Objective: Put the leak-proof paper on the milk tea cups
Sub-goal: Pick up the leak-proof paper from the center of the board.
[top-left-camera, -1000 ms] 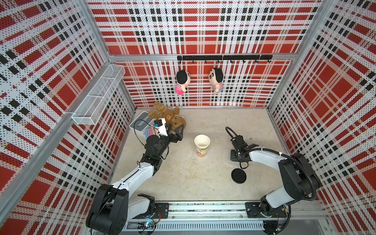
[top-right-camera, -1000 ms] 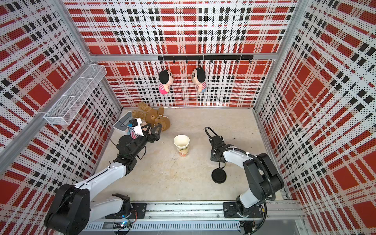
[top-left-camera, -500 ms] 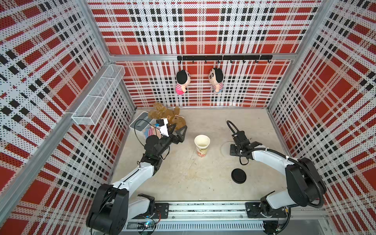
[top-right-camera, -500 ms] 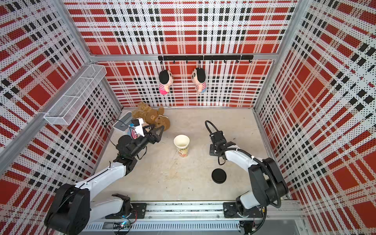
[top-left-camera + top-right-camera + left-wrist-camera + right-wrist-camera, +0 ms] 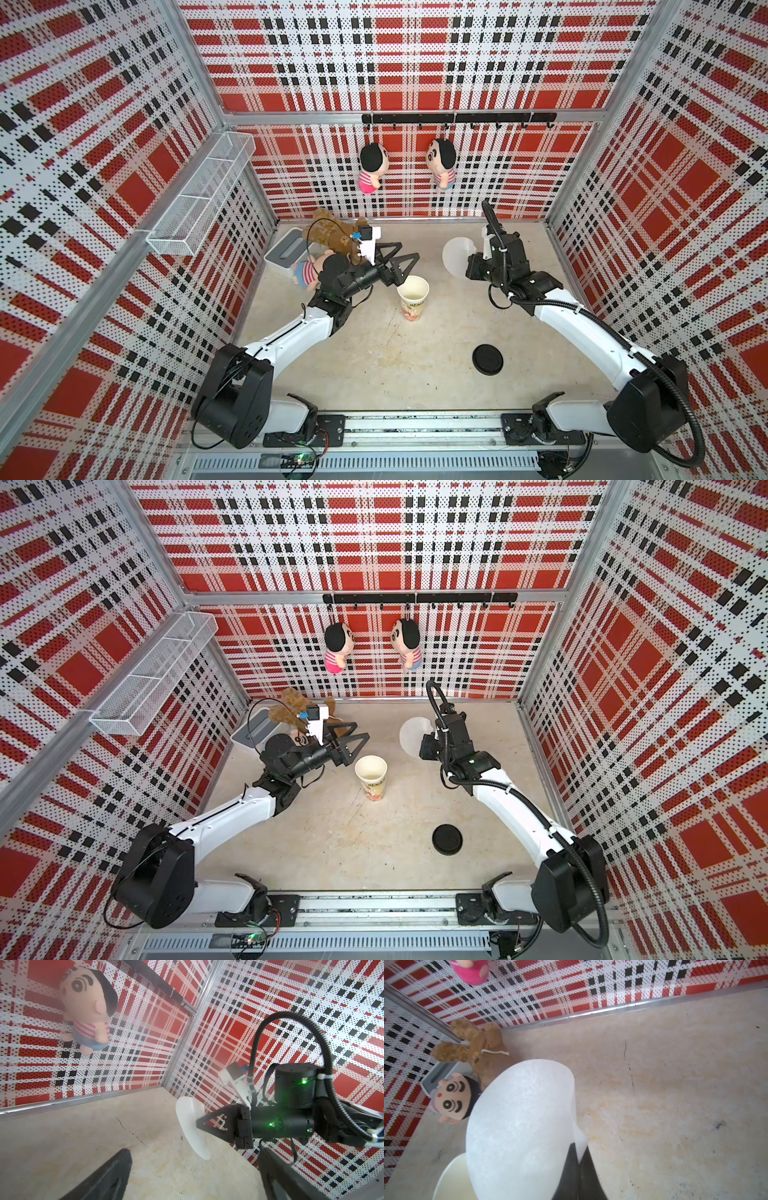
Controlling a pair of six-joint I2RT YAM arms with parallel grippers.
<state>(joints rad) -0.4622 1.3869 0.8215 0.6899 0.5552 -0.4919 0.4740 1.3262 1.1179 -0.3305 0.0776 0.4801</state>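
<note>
The milk tea cup [image 5: 412, 297] [image 5: 371, 777] stands upright and uncovered mid-table, white with orange-red print low on its side. My right gripper [image 5: 470, 261] [image 5: 579, 1159] is shut on one edge of the leak-proof paper [image 5: 457, 253] [image 5: 519, 1126], a thin white round sheet. It hangs in the air to the right of the cup and a little behind it. In the right wrist view the cup's rim [image 5: 450, 1178] shows beneath the sheet. My left gripper [image 5: 406, 252] [image 5: 192, 1167] is open and empty, just left of the cup's mouth and above it. The left wrist view shows the paper [image 5: 190, 1124] pinched in the right gripper [image 5: 197, 1123].
A black round lid [image 5: 487, 360] lies on the table front right. At the back left are a white box [image 5: 286, 252], a brown plush bear [image 5: 332, 237] and a small doll [image 5: 307, 272]. Two dolls hang on the back wall [image 5: 371, 168]. A wire basket [image 5: 199, 199] hangs on the left wall.
My right gripper closed on the paper at the table and lifted it into the air. My left gripper shifted slightly toward the cup, still open.
</note>
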